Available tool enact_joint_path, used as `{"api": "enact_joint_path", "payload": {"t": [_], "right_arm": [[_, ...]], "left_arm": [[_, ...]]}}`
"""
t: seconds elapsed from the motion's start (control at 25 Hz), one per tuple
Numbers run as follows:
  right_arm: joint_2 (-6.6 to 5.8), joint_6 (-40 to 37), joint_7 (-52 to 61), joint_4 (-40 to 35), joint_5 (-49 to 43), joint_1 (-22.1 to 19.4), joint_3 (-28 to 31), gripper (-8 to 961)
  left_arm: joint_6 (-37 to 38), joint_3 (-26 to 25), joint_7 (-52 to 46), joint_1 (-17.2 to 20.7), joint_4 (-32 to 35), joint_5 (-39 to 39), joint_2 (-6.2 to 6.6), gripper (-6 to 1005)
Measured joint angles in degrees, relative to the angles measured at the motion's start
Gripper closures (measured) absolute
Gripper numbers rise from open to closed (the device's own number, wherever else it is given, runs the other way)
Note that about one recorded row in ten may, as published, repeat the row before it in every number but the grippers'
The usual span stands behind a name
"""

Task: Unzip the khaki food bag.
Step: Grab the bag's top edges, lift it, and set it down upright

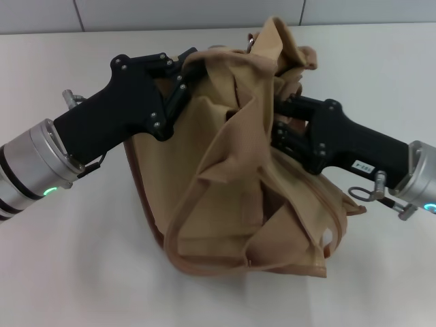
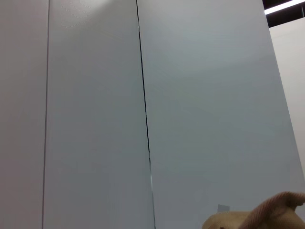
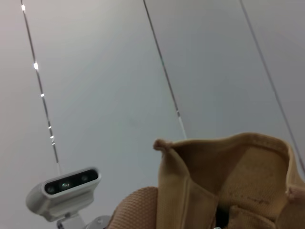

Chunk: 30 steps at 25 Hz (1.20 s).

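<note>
**One bag, two claws in its folds**

One khaki bag (image 1: 231, 197) sits crumpled at the middle of the white counter (image 1: 82, 272), its top slumped and gaping toward 12 o'clock; what is inside is hidden by folds. Brown piping edges its base. The left claw (image 1: 187, 65) meets the bag's top edge at 11 o'clock; the right claw (image 1: 279, 126) is buried in cloth at 2 o'clock. The left claw stands nearly shut, the right part open.
</note>
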Motion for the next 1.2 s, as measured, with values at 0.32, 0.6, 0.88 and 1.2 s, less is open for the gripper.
{"api": "enact_joint_path", "payload": {"t": [0.32, 0.6, 0.88, 1.2], "right_arm": [[-0.05, -0.51, 1.46, 0.4, -0.06, 1.49, -3.61, 596], [-0.44, -2.4, 5.92, -1.29, -0.09, 1.17, -6.56, 774], [-0.56, -3.98, 9.01, -4.04, -0.18, -1.15, -6.46, 831], [-0.27, -1.13, 10.82, -5.11, 0.16, -1.82, -6.26, 810]], "left_arm": [[-0.05, 0.3, 0.03, 0.0, -0.04, 0.1, -0.01, 915], [-0.42, 0.3, 0.04, 0.09, -0.03, 0.11, 0.0, 914], [-0.35, 0.29, 0.04, 0.24, -0.03, -0.03, 0.07, 913], [-0.18, 0.29, 0.03, 0.35, -0.02, -0.14, 0.06, 913]]}}
